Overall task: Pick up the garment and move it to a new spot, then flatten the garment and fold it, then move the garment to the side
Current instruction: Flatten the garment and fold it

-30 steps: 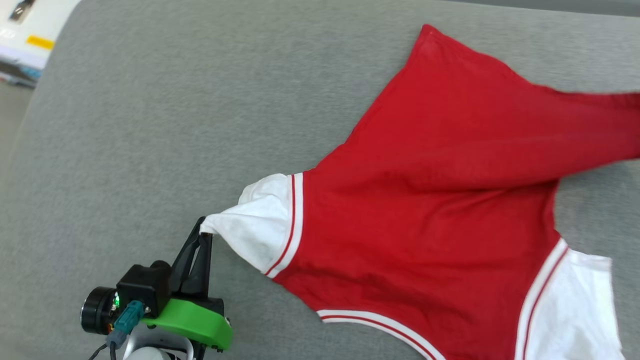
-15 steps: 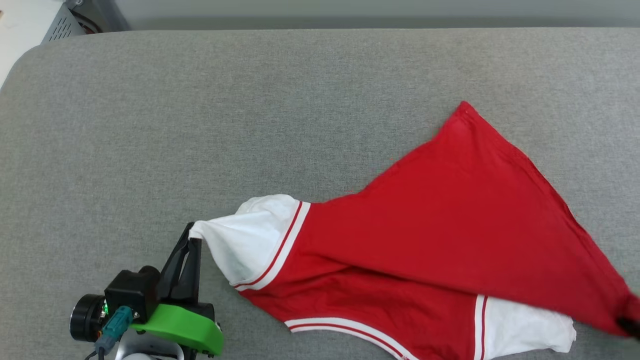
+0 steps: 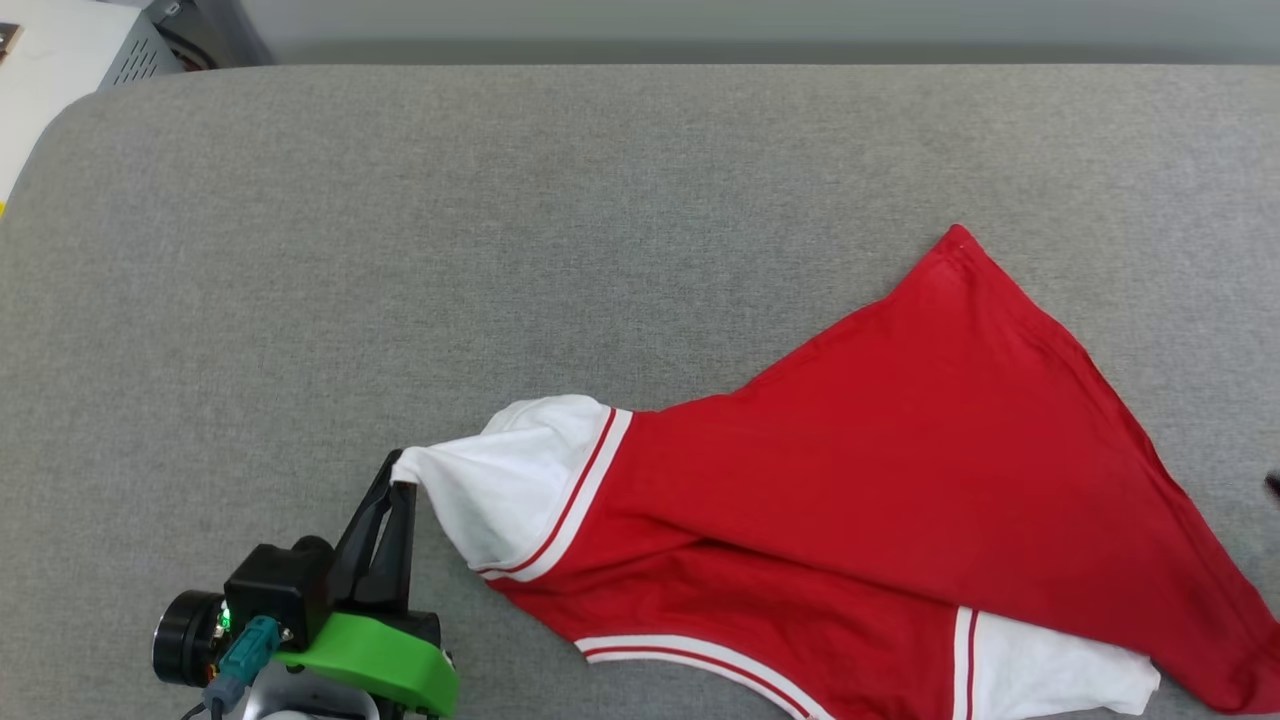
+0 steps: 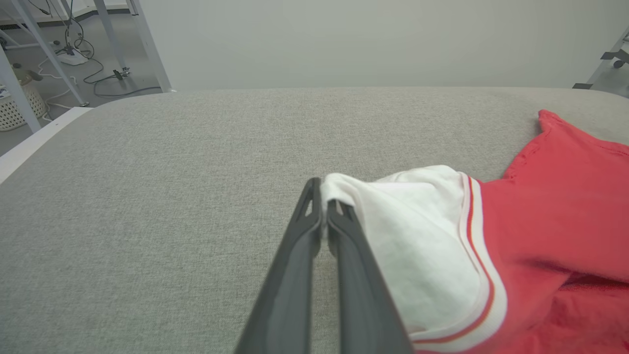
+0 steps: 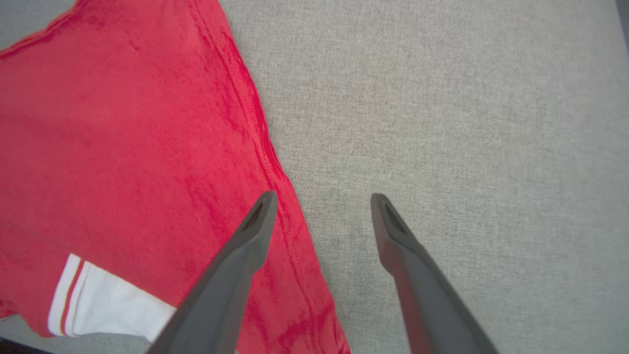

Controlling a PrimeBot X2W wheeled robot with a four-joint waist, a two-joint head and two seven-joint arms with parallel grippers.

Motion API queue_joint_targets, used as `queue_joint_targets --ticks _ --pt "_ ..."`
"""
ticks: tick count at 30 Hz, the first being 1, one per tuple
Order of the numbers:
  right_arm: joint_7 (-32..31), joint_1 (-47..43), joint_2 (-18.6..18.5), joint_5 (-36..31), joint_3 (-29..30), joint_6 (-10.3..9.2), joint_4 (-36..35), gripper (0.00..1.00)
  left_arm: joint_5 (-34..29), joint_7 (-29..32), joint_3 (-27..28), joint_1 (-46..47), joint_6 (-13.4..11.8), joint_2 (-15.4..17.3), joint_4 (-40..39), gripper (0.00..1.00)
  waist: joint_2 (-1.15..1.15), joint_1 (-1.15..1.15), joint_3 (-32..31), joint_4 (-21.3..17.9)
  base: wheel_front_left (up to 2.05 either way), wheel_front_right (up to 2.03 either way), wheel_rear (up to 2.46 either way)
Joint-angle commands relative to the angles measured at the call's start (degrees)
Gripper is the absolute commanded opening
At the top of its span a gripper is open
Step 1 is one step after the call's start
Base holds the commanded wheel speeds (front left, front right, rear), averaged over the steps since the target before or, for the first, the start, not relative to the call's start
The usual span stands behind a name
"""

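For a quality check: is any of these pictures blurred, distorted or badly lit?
Head view: sharp, evenly lit, faint shadow under the shirt. Left wrist view: the red looks paler; the left gripper goes soft near the lens. Right wrist view: paler red too; the right gripper blurs near the lens.

The garment [image 3: 900, 470] is red with white sleeves and red-white striped trim, on a grey surface [image 3: 500, 250].

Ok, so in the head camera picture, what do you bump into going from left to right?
First the left gripper, then the white sleeve it pinches, then the striped trim, then the red body of the garment.
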State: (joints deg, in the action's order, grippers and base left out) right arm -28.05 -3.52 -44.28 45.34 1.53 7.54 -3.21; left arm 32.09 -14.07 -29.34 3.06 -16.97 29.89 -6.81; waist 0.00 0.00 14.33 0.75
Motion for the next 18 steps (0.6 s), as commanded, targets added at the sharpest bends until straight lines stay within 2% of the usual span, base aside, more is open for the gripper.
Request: queue_joint_targets --ticks 1,5,9,11,12,15,16,18 --pt "-0.37 2.35 -1.03 -0.55 1.25 -0.05 -1.87 1.00 -0.37 0.18 -0.02 0.94 -0.37 -0.01 -0.43 0.00 0.00 0.00 0.79 0.68 0.00 0.00 0.00" --pt "-4.71 8.33 -3.94 -0.33 2.60 -0.05 -6.93 1.00 -1.01 0.35 -0.48 2.44 -0.24 -0.29 -1.08 0.00 0.00 0.00 2.63 1.83 0.00 0.00 0.00" --pt "-10.30 17.37 -5.54 -0.23 -0.84 -0.05 -8.33 1.00 -1.58 0.32 -1.03 4.06 0.09 -0.87 -1.34 0.00 0.00 0.00 4.80 3.23 0.00 0.00 0.00" --pt "-13.56 22.40 -6.16 -0.60 -3.89 -0.05 -8.00 1.00 -1.92 0.29 -1.34 4.99 0.37 -1.14 -1.36 0.00 0.00 0.00 6.02 4.06 0.00 0.00 0.00" --pt "-17.18 27.69 -5.83 -0.66 -7.33 -0.05 -6.72 1.00 -2.26 0.24 -1.60 5.94 0.62 -1.43 -1.39 0.00 0.00 0.00 7.29 4.78 0.00 0.00 0.00" --pt "-21.85 36.17 -4.65 -1.37 -13.30 -0.05 -2.89 1.00 -2.73 0.14 -2.04 7.64 1.11 -2.11 -1.43 0.00 0.00 0.00 9.28 6.02 0.00 0.00 0.00" --pt "-24.66 43.75 -2.45 -3.06 -19.86 -0.05 2.17 1.00 -3.24 0.01 -2.32 9.25 1.52 -2.75 -1.41 0.00 0.00 0.00 11.26 7.00 0.00 0.00 0.00" --pt "-25.13 47.37 -0.70 -3.98 -23.44 -0.05 5.95 1.00 -3.55 -0.06 -2.66 10.22 1.88 -3.18 -1.30 0.00 0.00 0.00 12.35 7.67 0.00 0.00 0.00"
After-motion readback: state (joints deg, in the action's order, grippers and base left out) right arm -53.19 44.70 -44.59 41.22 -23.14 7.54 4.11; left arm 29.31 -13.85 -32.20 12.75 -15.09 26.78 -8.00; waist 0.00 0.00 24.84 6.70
